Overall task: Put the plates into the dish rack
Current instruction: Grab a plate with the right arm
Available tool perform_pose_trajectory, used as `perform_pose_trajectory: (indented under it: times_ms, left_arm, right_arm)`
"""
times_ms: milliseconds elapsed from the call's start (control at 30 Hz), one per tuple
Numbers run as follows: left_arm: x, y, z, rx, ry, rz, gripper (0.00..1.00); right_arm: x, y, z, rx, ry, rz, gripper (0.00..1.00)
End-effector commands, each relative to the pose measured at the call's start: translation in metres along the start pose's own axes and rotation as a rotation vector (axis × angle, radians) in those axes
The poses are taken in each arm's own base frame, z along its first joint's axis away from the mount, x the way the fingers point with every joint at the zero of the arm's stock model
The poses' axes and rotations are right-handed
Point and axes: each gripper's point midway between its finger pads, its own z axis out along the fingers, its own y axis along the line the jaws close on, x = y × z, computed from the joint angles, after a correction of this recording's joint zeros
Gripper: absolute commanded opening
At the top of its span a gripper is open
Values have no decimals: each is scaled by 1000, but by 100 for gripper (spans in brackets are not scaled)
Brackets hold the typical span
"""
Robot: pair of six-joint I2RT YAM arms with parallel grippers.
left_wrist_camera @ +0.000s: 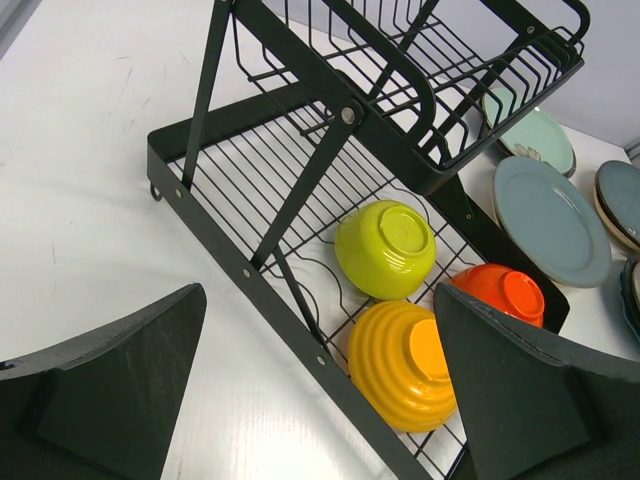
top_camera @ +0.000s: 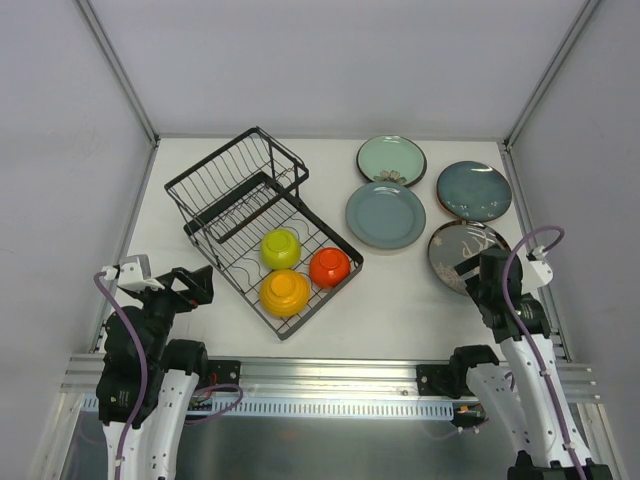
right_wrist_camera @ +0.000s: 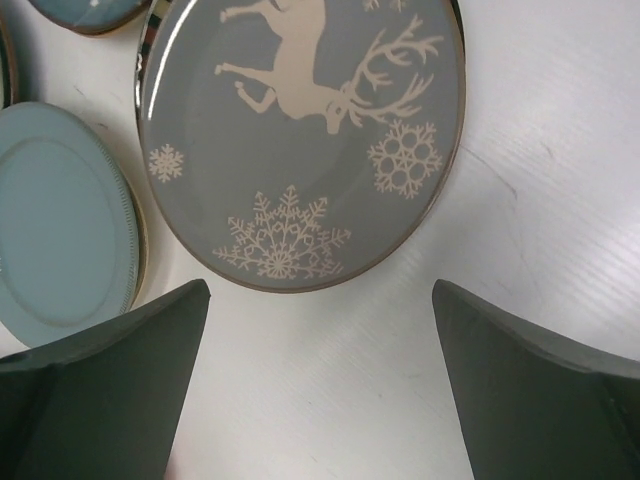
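Four stacks of plates lie flat on the counter (top_camera: 400,310), right of the rack (top_camera: 235,190) and apart from it. The mint plate (top_camera: 391,160) is farthest, with the grey-blue plate (top_camera: 386,215) just beside it. The teal plate (top_camera: 474,190) is further right, and the deer plate (right_wrist_camera: 300,140) is nearest. The rack's lower tray holds three bowls (top_camera: 285,292). The right claw (top_camera: 478,268) hovers at the deer plate's near edge, released and grasping nothing. The left claw (top_camera: 195,283), also released and empty, is near the rack's left side.
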Motion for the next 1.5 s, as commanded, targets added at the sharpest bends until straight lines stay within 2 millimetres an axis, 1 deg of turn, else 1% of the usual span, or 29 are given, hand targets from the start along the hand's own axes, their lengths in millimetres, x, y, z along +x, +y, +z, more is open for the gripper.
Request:
perform_pose_trajectory:
  times_ms: [0,33,133,200,367,400,467,500,533,667,767,900,967,1133,1200,1367,1467]
  left_arm:
    - [-23,-7,-25,68,-179,-22,99]
    - [-23,-7,-25,67,-177,-23,99]
    - [-23,-7,-25,67,-177,-23,99]
    - [-23,-7,-26,71,-177,-24,99]
    - [-21,-8,-25,79,-169,-25,99]
    - [-21,-8,-25,81,-168,-25,99]
    - [-21,-8,-25,81,-168,-26,99]
    - [-21,-9,-26,84,-168,-27,99]
    - [-21,-9,-26,86,-166,-26,99]
    - [-19,-9,-25,88,-160,-27,99]
    - [-20,-10,-26,92,-160,-27,99]
    - [-19,-10,-26,98,-158,-27,99]
    - [-19,-11,-26,100,-157,-27,99]
    - [-19,-10,-26,99,-156,-29,99]
    - [-19,-10,-26,99,-156,-29,99]
    - [-19,-11,-26,101,-156,-27,99]
    - [-19,-11,-26,100,-155,-27,99]
  right_arm:
    - [9,13,10,-10,53,190,100]
    - [14,9,15,5,62,207,100]
    - [21,7,21,15,79,282,99]
    - [30,3,27,32,98,318,100]
    - [42,4,40,38,133,385,97]
    - [46,1,43,46,138,391,96]
    - [48,2,47,44,140,434,94]
    - [53,-2,50,57,143,445,93]
    - [52,-1,52,54,137,483,91]
    - [56,-5,60,56,122,542,88]
    - [57,-10,64,70,101,561,85]
    - [55,-12,70,64,77,604,79]
    - [56,-14,73,72,70,611,78]
    - [57,-13,76,77,70,610,72]
    - [53,-16,79,87,55,627,67]
    - [56,-23,81,108,49,627,63]
    - [56,-25,83,110,44,633,59]
